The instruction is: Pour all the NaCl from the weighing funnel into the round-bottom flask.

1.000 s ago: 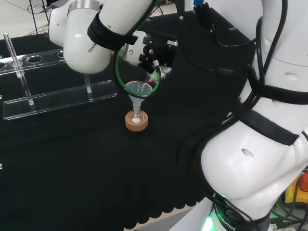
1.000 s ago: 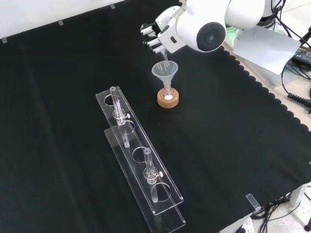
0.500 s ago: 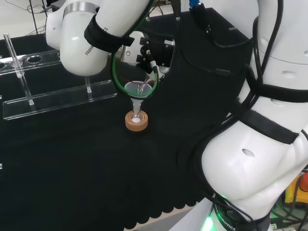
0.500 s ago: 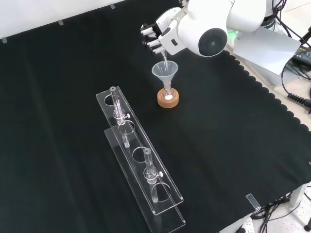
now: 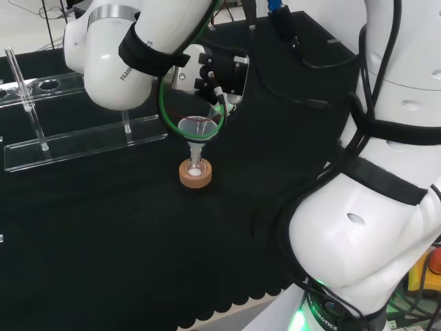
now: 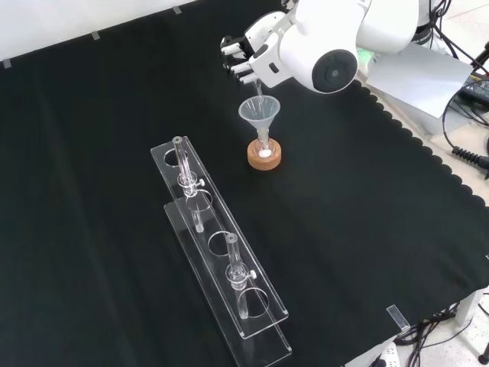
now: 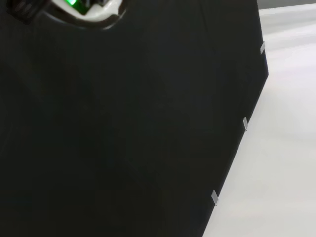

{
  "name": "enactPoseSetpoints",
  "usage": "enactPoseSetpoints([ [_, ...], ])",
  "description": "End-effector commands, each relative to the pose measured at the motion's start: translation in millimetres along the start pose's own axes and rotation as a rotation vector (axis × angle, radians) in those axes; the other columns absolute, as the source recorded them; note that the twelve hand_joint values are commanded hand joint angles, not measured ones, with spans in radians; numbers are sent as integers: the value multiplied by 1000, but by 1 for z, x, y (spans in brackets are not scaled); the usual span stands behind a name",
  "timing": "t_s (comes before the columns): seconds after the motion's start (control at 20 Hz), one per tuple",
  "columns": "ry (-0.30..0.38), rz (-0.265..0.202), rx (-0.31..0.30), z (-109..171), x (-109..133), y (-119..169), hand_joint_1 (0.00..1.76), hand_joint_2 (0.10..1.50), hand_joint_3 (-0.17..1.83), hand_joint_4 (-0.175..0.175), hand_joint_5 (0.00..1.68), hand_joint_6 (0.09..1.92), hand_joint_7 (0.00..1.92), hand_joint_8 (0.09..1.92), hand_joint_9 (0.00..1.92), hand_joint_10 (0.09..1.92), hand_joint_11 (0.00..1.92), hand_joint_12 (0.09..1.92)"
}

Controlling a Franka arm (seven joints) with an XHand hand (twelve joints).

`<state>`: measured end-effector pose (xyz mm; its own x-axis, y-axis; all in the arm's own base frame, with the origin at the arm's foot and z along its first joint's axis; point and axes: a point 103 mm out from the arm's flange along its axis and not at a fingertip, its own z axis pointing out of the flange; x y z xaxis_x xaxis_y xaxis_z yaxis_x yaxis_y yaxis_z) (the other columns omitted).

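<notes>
Where the robot hand [image 6: 246, 53] hovers, flask [image 6: 264, 153] directly below, apart.

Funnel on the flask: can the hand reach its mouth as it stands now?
Probably yes. In the front view the hand sits just above the funnel, a thin clear piece running from it down to the rim. Nothing stands between them; the rack is off to one side.

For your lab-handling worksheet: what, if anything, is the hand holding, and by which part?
The hand is curled round a clear weighing funnel, gripped at its upper end, spout down over the funnel.
</notes>
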<state>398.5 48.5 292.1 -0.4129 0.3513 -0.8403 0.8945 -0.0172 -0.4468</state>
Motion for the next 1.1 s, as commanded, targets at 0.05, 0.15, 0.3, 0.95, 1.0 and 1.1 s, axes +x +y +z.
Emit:
enactPoseSetpoints([
  [0.05, -11, 5, 8, -1, -1, -1, 1046, 730, 749, 175, 1036, 1121, 760, 620, 1161, 341, 846, 1046],
  [0.15, -11, 4, 6, -1, -1, -1, 1046, 730, 749, 175, 1036, 1121, 759, 620, 1161, 340, 846, 1045],
  [0.3, -18, 6, 11, -2, -1, -1, 1046, 730, 748, 175, 1036, 1121, 759, 620, 1161, 340, 846, 1045],
  [0.95, -64, 12, 16, -10, 1, -2, 1046, 730, 748, 175, 1037, 1119, 757, 620, 1160, 339, 846, 1043],
  [1.0, -66, 12, 19, -11, 1, -2, 1046, 730, 748, 175, 1037, 1119, 757, 620, 1160, 339, 847, 1042],
  [1.1, -69, 11, 21, -11, 2, -1, 1046, 730, 748, 175, 1037, 1119, 756, 620, 1160, 338, 847, 1042],
])
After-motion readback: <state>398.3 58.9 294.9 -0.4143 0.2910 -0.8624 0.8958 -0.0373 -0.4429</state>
